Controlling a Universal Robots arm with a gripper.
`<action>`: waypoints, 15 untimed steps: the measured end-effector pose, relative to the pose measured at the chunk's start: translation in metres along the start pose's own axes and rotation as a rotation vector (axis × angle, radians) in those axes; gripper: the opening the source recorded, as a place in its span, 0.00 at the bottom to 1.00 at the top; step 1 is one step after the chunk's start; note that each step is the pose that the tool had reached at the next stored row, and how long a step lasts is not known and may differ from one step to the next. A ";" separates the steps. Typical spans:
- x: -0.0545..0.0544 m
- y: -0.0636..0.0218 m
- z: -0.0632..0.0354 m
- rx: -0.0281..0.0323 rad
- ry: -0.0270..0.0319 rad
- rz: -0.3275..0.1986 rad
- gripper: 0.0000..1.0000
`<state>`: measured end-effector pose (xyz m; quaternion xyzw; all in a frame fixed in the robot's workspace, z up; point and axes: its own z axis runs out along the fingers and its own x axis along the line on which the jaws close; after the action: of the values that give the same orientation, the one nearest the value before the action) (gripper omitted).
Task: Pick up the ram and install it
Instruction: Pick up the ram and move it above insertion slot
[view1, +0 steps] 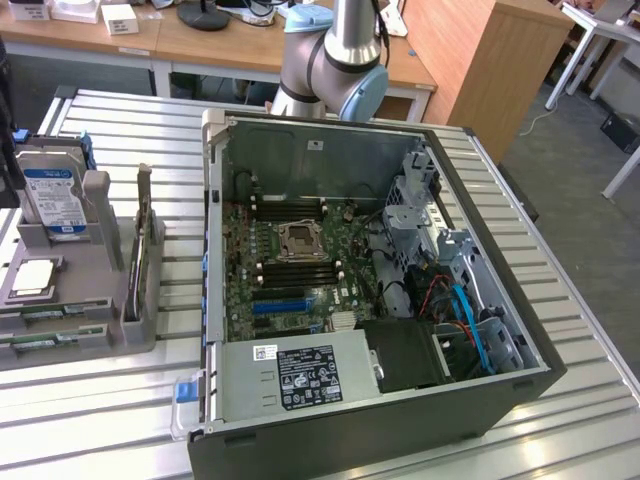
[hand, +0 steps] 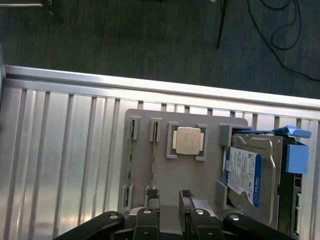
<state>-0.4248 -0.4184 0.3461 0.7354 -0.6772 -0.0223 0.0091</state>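
Open claw (hand: 169, 196) over the gray tray (hand: 145, 115), with the ram lying in its slots.

The tray sits on the ribbed metal tabletop (hand: 60, 150) and holds five things. One thin green ram stick (hand: 153, 160) lies in a long slot of the tray. The other ram stick (hand: 130, 160) lies in the slot just beside it, on the side far from the hard drive (hand: 250, 175). A square silver chip (hand: 188, 140) sits in the middle of the tray, between the sticks and the hard drive. Beside the tray stands a big open computer case (view1: 350, 440) with a green board (view1: 250, 290) inside. The claw's two black fingers (hand: 152, 194) are apart, with nothing between them. They hang over the tray's edge. One fingertip is over the end of the ram stick nearest the chip, and I cannot tell if it touches.
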 end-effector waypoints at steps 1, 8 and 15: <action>0.000 -0.0001 0.0016 0.0000 0.0000 0.000 0.30; 0.000 -0.0005 0.0129 0.0000 0.0000 0.000 0.30; 0.000 -0.0011 0.0242 0.0000 0.0000 0.000 0.30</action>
<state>-0.4248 -0.4183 0.3220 0.7354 -0.6772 -0.0223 0.0091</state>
